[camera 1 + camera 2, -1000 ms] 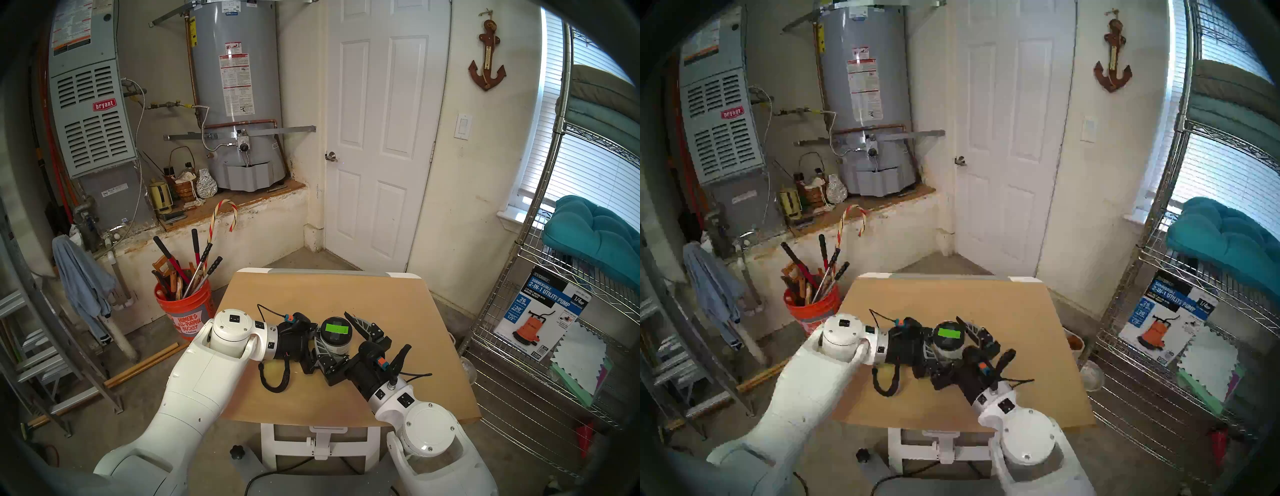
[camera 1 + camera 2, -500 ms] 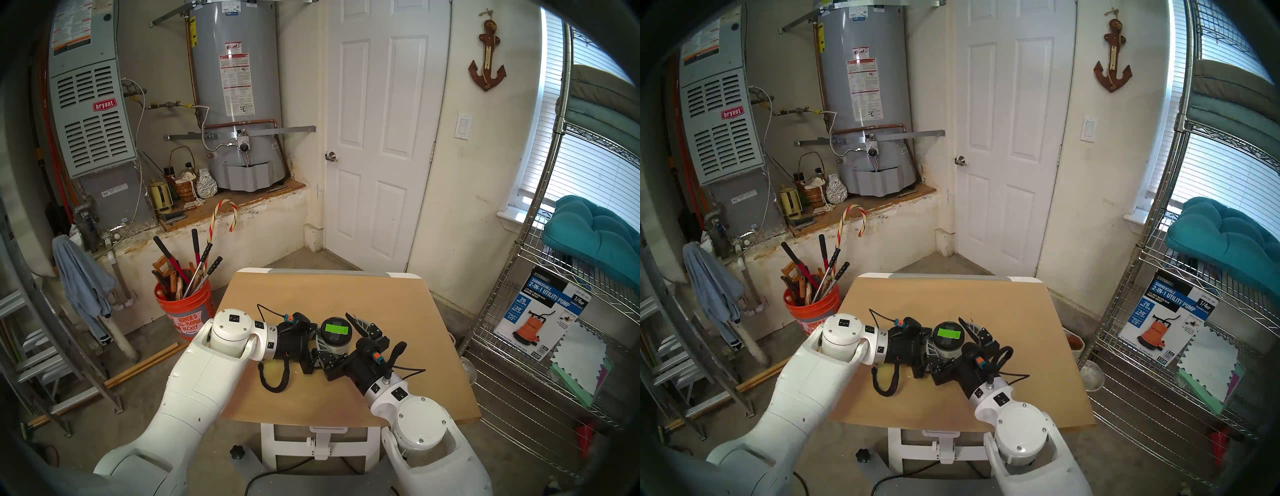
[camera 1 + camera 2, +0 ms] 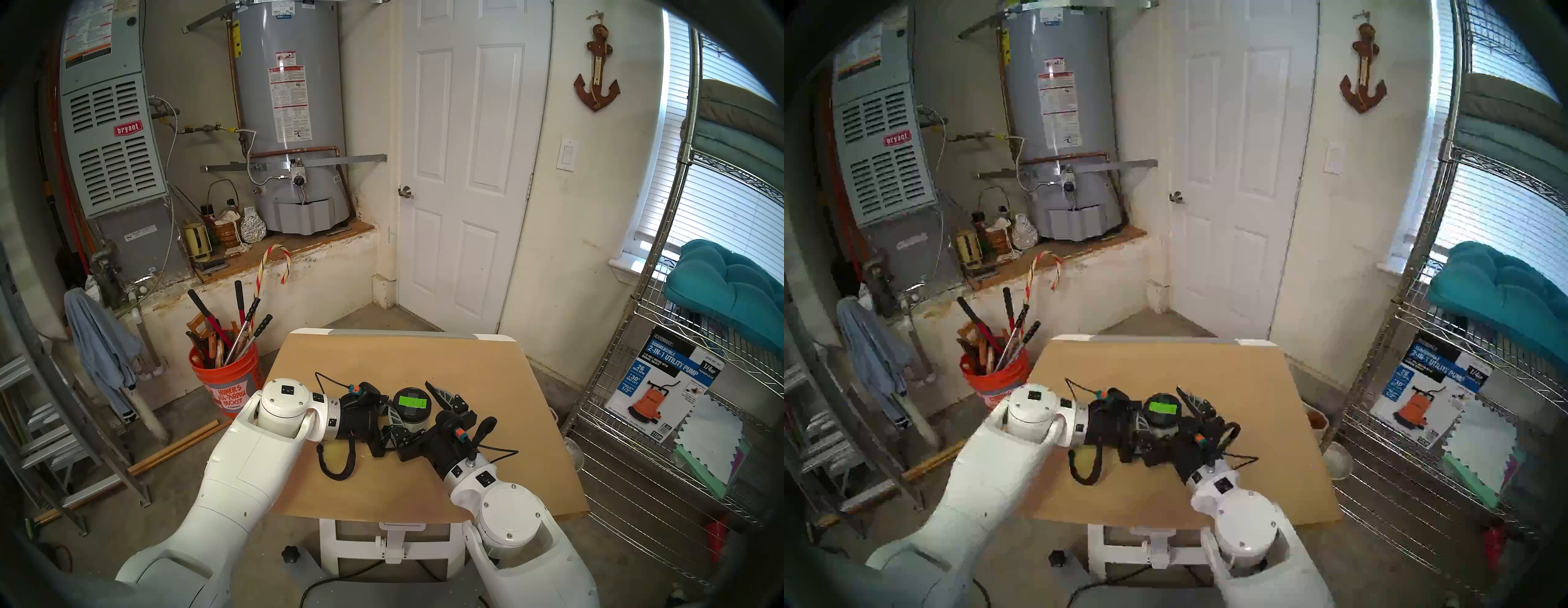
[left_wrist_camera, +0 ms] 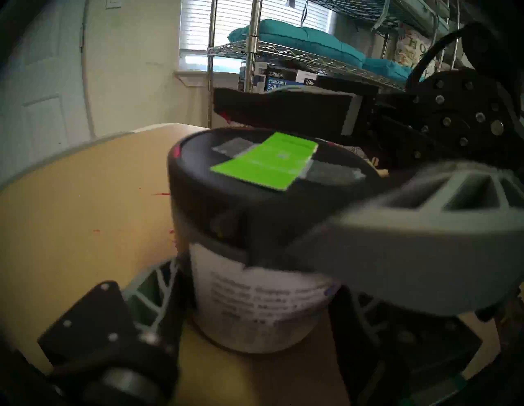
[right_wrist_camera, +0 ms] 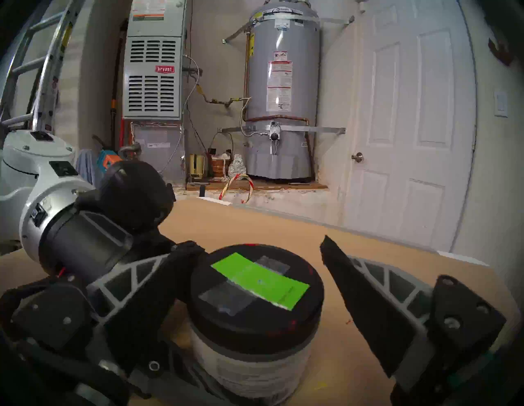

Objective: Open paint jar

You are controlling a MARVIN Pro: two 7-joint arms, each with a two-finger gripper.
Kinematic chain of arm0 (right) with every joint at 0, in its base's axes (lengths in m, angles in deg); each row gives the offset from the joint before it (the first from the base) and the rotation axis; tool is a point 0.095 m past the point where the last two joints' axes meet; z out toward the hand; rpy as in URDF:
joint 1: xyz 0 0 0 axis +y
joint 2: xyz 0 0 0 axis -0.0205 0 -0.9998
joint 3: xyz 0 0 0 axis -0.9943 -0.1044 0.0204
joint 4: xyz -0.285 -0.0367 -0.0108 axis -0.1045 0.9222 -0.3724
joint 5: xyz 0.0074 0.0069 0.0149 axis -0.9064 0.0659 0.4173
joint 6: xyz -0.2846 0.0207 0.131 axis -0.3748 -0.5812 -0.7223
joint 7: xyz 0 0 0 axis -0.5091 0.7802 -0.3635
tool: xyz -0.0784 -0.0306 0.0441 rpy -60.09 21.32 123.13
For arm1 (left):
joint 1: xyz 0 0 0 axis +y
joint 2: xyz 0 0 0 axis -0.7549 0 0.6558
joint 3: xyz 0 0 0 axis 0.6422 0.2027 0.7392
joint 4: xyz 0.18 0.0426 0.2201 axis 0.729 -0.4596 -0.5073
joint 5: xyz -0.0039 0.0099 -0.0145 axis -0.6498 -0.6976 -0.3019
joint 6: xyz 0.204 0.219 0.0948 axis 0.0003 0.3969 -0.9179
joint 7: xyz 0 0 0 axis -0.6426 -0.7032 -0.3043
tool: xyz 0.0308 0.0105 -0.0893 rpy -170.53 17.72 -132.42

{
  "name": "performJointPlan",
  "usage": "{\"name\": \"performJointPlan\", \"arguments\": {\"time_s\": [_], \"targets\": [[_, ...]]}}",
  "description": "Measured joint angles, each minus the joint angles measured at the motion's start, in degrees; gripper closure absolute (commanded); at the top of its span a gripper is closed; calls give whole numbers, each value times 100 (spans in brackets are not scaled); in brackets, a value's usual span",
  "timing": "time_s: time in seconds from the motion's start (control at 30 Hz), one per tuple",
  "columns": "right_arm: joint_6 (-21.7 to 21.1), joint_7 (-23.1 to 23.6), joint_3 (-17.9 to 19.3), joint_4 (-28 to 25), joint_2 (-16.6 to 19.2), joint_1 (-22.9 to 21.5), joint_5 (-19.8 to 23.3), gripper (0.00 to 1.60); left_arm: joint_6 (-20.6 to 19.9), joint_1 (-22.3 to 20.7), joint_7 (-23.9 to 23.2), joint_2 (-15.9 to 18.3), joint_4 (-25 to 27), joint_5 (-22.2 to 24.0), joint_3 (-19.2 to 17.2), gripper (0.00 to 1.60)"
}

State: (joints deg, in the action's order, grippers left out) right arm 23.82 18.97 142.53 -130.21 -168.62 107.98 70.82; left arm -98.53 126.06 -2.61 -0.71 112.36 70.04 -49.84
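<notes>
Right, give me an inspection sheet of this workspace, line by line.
Surface: tan table, a few small red specks near the jar.
Job's things: paint jar upright on the table, black lid on, with grey tape and a green rectangle.
Clutter: nothing seen on the table.
Hands: left hand shut on the jar's body; right hand open, fingers either side of the lid.
Cables: black cable looped under the left wrist, resting on the table.
Surroundings: orange bucket of tools, water heater, white door, wire shelving.
</notes>
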Motion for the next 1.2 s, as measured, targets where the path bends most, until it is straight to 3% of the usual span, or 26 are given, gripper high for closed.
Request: {"name": "performJointPlan", "arguments": {"time_s": [0.6,1.2], "targets": [[67,-11,6,13,53,136,101,0,46,-21,5,-22,-56,6,-16,160],[75,-242,-182,116,81,-38,212,0,55,-32,-94,-29,-79,-5,-37,160]]}}
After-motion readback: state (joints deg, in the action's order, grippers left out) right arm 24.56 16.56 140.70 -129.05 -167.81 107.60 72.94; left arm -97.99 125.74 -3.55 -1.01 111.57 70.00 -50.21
